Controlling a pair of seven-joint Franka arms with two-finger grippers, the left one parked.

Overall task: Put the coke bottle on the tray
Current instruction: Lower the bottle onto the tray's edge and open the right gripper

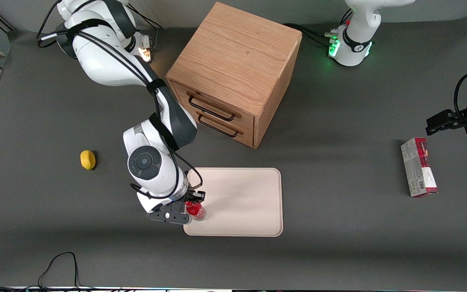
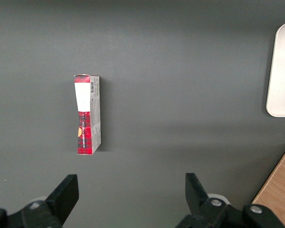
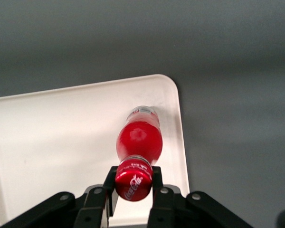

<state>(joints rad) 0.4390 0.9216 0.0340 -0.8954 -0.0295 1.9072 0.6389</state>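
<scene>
The coke bottle (image 1: 195,210) is small and red with a red cap and clear base. It is held upright over the cream tray (image 1: 245,198), at the tray's corner nearest the front camera toward the working arm's end. My right gripper (image 1: 192,206) is shut on the bottle's cap. In the right wrist view the gripper (image 3: 133,183) clamps the cap with a finger on each side, and the coke bottle (image 3: 138,140) reaches down toward the tray (image 3: 61,137) close to its rim. I cannot tell whether the base touches the tray.
A wooden drawer cabinet (image 1: 233,69) stands farther from the front camera than the tray. A yellow lemon (image 1: 88,159) lies toward the working arm's end. A red-and-grey carton (image 1: 418,167) lies toward the parked arm's end, also in the left wrist view (image 2: 87,114).
</scene>
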